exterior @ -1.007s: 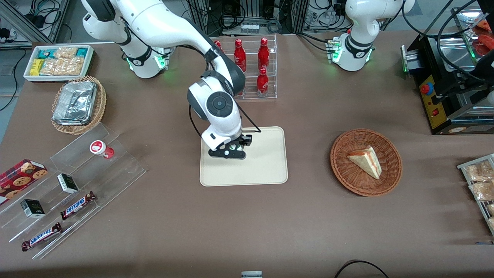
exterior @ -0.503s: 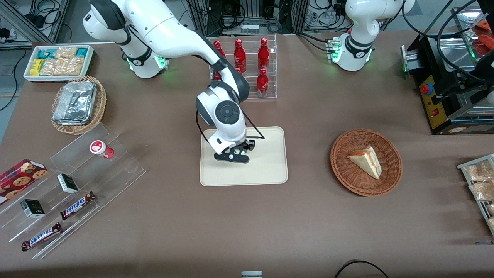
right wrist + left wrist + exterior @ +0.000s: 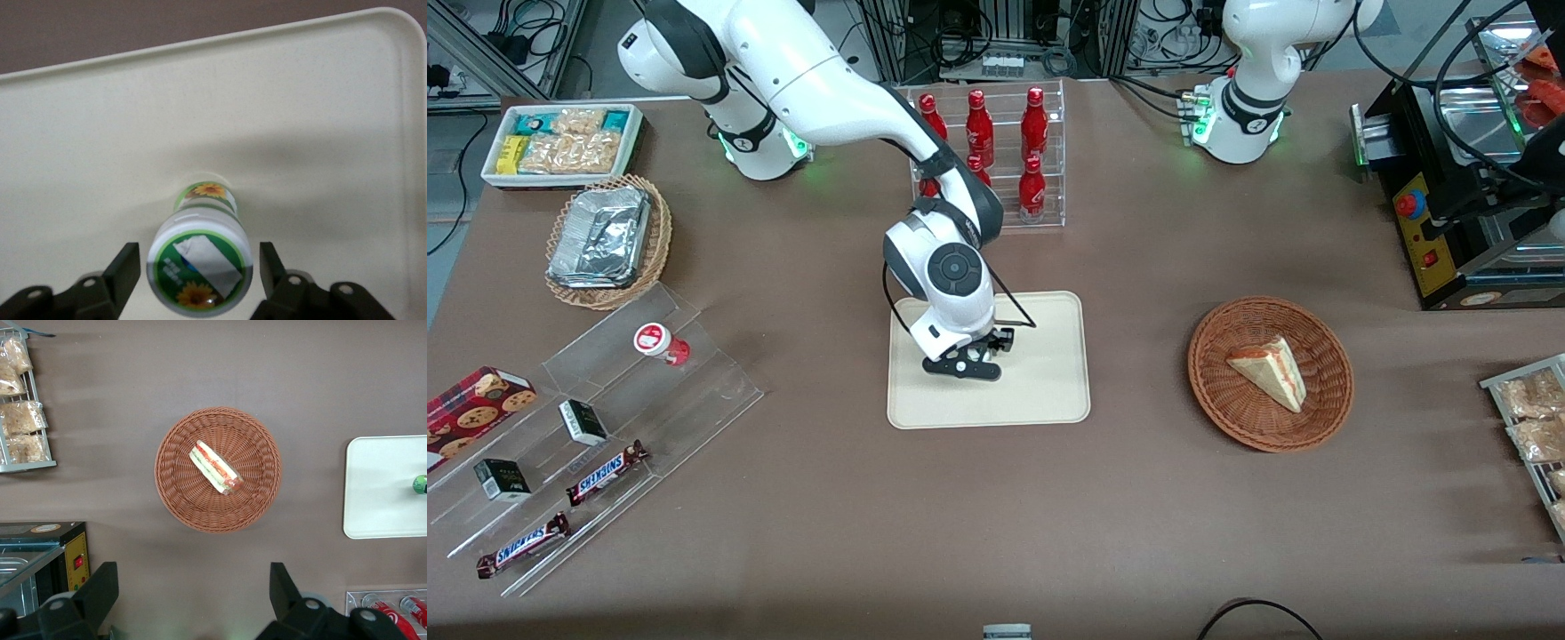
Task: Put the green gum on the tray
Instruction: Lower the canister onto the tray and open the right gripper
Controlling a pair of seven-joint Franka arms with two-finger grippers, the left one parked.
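Note:
The green gum [image 3: 200,270] stands upright on the tray [image 3: 300,100], its white lid with the green label facing the wrist camera. My right gripper [image 3: 199,267] is open and straddles the lid, with a gap between each finger and the canister. In the front view the gripper [image 3: 963,363] is low over the middle of the cream tray [image 3: 1040,382] and hides the gum. In the left wrist view the gum [image 3: 419,484] shows as a green spot on the tray [image 3: 380,493].
A red-lidded canister [image 3: 654,340] sits on a clear acrylic stand with Snickers bars [image 3: 605,471], toward the working arm's end. A rack of red bottles [image 3: 1005,160] stands farther from the front camera than the tray. A wicker basket [image 3: 1218,400] with a sandwich lies toward the parked arm's end.
The right arm has come lower and a little nearer the front camera over the tray, carrying the gripper and gum down to the tray surface.

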